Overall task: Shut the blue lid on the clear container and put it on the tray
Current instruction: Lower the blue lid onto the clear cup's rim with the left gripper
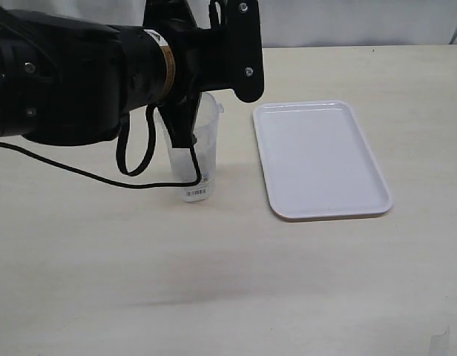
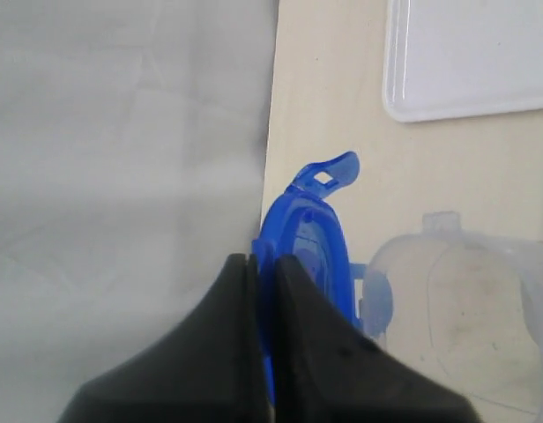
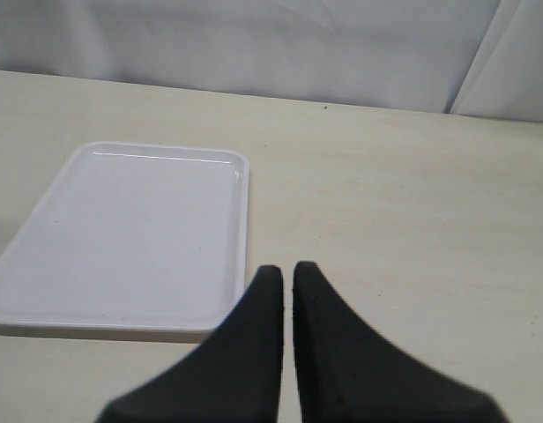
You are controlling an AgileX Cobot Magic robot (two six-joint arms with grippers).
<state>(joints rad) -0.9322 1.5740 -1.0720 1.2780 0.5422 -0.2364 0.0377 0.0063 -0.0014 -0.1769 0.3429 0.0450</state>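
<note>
Exterior view, arm (image 1: 65, 74) partly hides clear container (image 1: 208, 144), left tool (image 2: 263, 264) pinching blue lid (image 2: 311, 229), right tool (image 3: 287, 286) closed

Nothing here can truly be read. The clear container (image 1: 205, 137), standing left of the middle, carries a white barcode label (image 1: 195, 191) near its base, its bars and digits too small to make out. A small yellow-and-white sticker (image 1: 167, 67) on the black arm (image 1: 73, 78) above it is equally illegible.

left arm (image 1: 65, 74): glossy black; silver screws (image 1: 248, 72) | cable (image 1: 147, 185): black; looped | fingers (image 3: 254, 352): black; tapered
</note>
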